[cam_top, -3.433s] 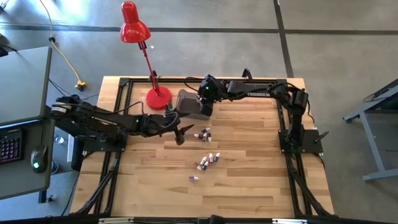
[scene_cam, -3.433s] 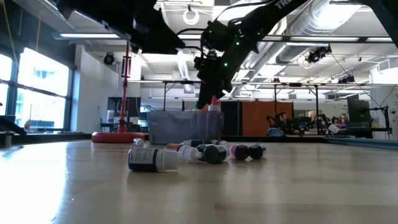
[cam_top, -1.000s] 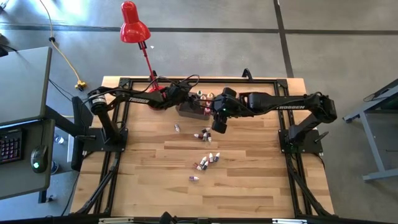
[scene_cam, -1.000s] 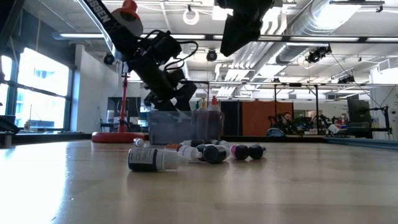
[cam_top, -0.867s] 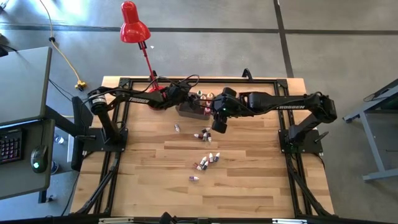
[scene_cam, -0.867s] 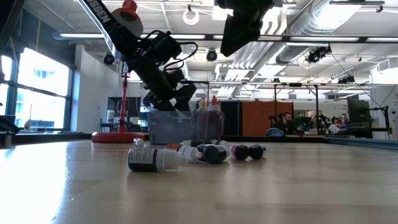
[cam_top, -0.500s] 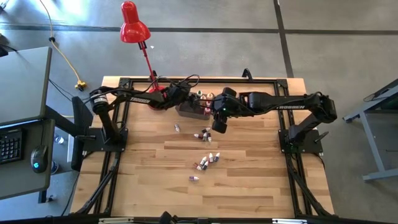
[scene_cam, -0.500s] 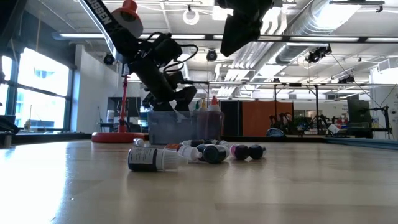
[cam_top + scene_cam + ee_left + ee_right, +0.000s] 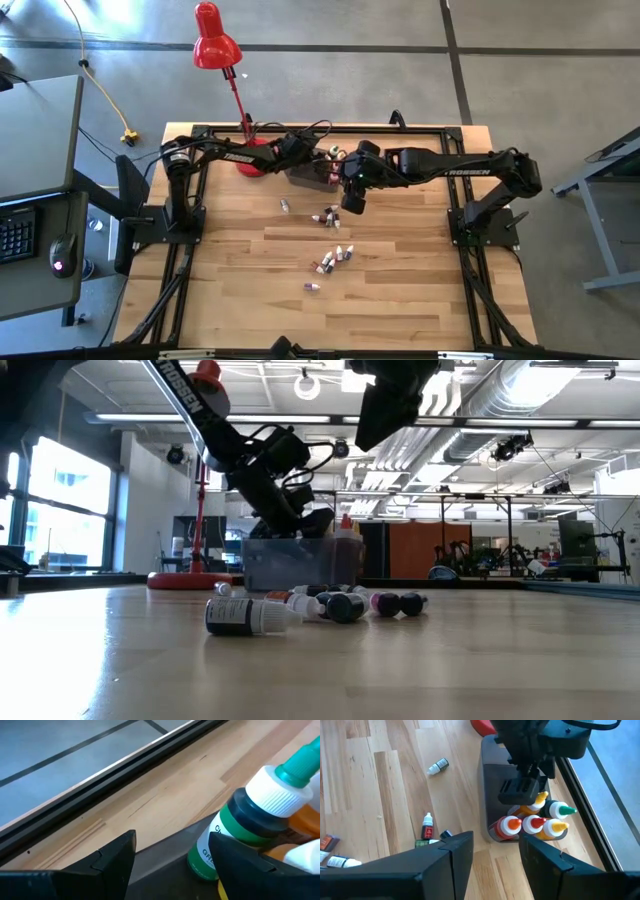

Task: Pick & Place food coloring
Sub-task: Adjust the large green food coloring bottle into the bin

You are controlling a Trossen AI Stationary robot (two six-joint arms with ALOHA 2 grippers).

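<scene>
The grey bin (image 9: 303,177) stands at the table's far middle, with several food coloring bottles (image 9: 535,825) upright in its right end, capped red, yellow and green. My left gripper (image 9: 310,155) is open over the bin, fingers dipping toward it (image 9: 520,790); a green-capped bottle (image 9: 235,825) stands just beside one finger. My right gripper (image 9: 350,203) hangs open and empty above the table, just right of the bin (image 9: 495,854). More food coloring bottles (image 9: 328,215) lie scattered on the wood in front of the bin (image 9: 250,615). My left gripper has nothing between its fingers. One finger (image 9: 240,865) stands close against the lower side of the green-capped bottle (image 9: 212,847) in the bin, coming slanting down from the table's left. Whether they touch I cannot tell.
A red desk lamp stands with its base (image 9: 252,158) just left of the bin and its shade (image 9: 214,45) beyond the table's far edge. A black metal frame (image 9: 205,135) runs around the table. Bare wood lies toward the near edge (image 9: 330,320).
My left gripper has gone toward the table's far side, over the bin, and sunk toward it, staying open.
</scene>
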